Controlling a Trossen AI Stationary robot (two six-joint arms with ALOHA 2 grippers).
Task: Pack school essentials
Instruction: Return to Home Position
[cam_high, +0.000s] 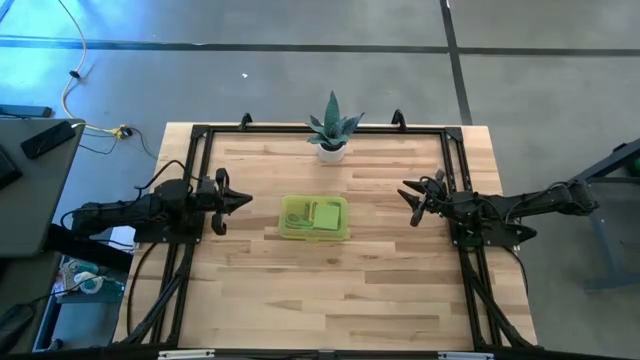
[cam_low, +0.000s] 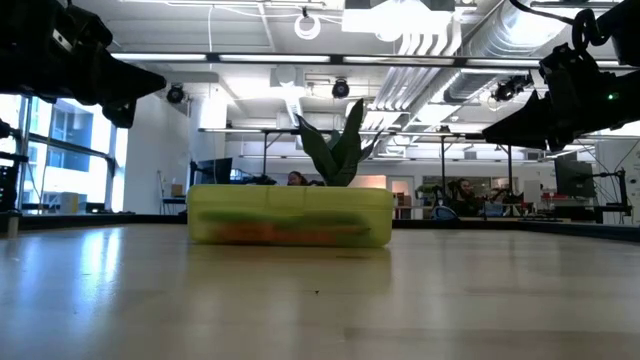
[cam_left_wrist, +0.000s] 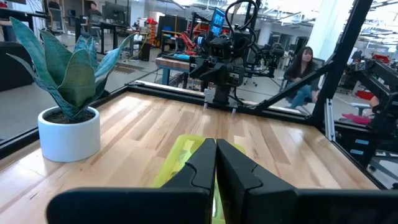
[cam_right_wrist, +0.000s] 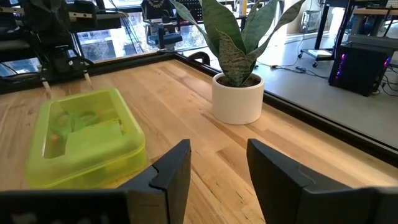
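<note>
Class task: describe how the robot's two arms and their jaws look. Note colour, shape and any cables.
Both the left arm and the right arm are black, slim and jointed, built of tube-like links. Thin black cables loop beside them toward the black frame on the table. Each arm ends in two flat, dark, matte jaws with angular inner edges.

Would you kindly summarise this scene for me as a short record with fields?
Case: yellow-green, lid closed, middle of the table
Contents: green and orange stationery showing dimly through the walls
Plant: white pot, far edge, apart from case
Left gripper: shut, raised, left of case
Right gripper: open, raised, right of case
</note>
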